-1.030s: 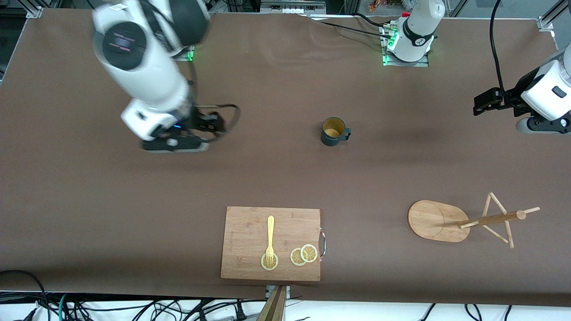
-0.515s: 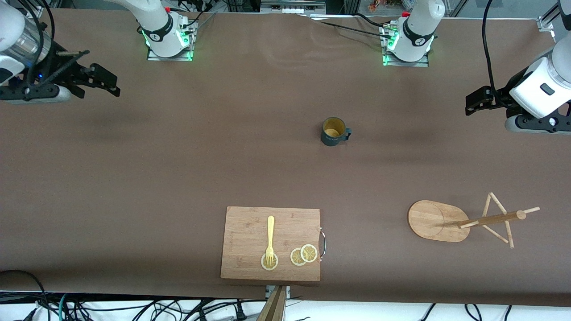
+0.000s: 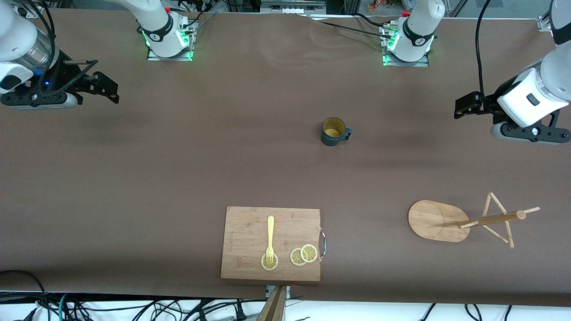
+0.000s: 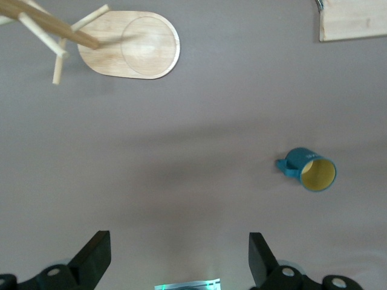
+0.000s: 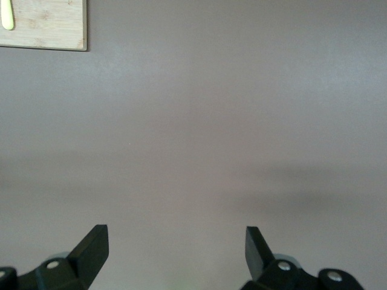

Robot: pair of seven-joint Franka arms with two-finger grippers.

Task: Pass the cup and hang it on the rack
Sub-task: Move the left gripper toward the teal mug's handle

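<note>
The dark teal cup (image 3: 333, 131) with a yellow inside stands upright on the brown table near its middle, handle toward the left arm's end. It also shows in the left wrist view (image 4: 311, 171). The wooden rack (image 3: 432, 220) stands nearer to the front camera toward the left arm's end, and in the left wrist view (image 4: 130, 45). My left gripper (image 3: 464, 108) is open and empty, up over bare table between the cup and the left arm's end; its jaws (image 4: 178, 241) stand wide apart. My right gripper (image 3: 107, 89) is open and empty over the right arm's end (image 5: 175, 238).
A bamboo cutting board (image 3: 271, 243) lies near the table's front edge with a yellow fork (image 3: 270, 240) and lemon slices (image 3: 304, 255) on it. Its corner shows in both wrist views (image 4: 354, 18) (image 5: 42, 24). Cables hang off the front edge.
The right arm swung away from the table's middle out to its own end and has settled there. The left gripper moved a little toward the cup. The cup and rack stayed put.
</note>
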